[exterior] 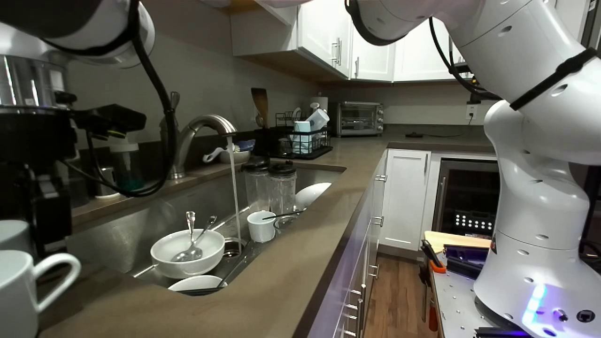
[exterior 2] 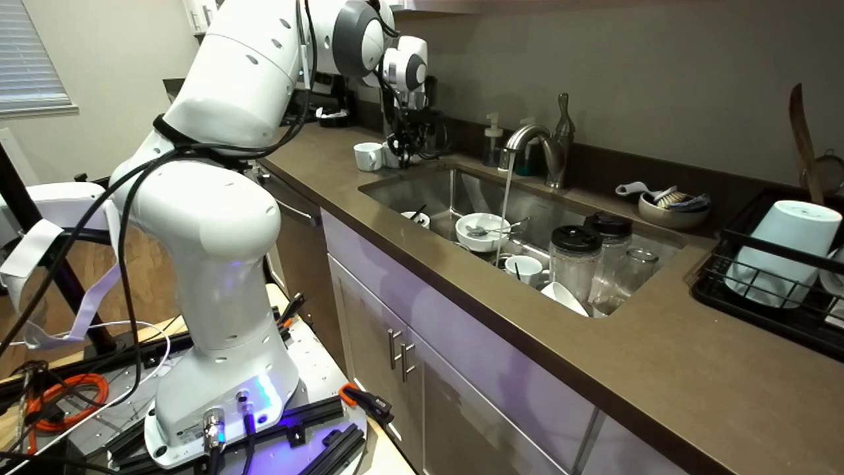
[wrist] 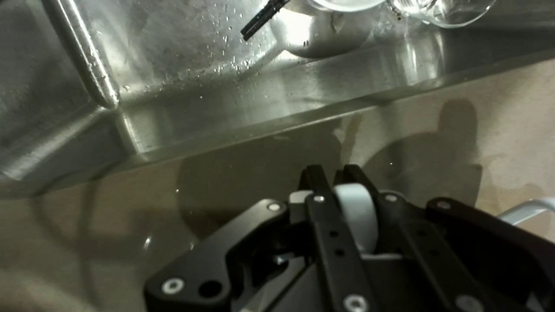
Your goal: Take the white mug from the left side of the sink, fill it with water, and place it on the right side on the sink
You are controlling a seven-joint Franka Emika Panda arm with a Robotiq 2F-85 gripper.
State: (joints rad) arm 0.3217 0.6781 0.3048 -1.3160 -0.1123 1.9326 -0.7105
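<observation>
In the wrist view my gripper (wrist: 332,171) has its jaws shut on the curved white handle of a white mug (wrist: 357,216); the rest of that mug is hidden behind the fingers there. Part of its body (exterior 2: 391,158) shows by the gripper in an exterior view, on the counter at the sink's left end. A second, similar mug (exterior: 19,291) stands close beside it, its loop handle sticking out. The steel sink (exterior 2: 475,178) lies just past the gripper. Water runs from the gooseneck faucet (exterior 2: 527,135) into the basin.
The basin holds a white bowl (exterior: 188,253) with spoons, a small white cup (exterior: 261,226) and lidded clear jars (exterior 2: 575,260). Soap bottles (exterior 2: 492,138) stand behind the sink near the arm. A dish rack (exterior 2: 778,284) sits on the counter beyond the right end.
</observation>
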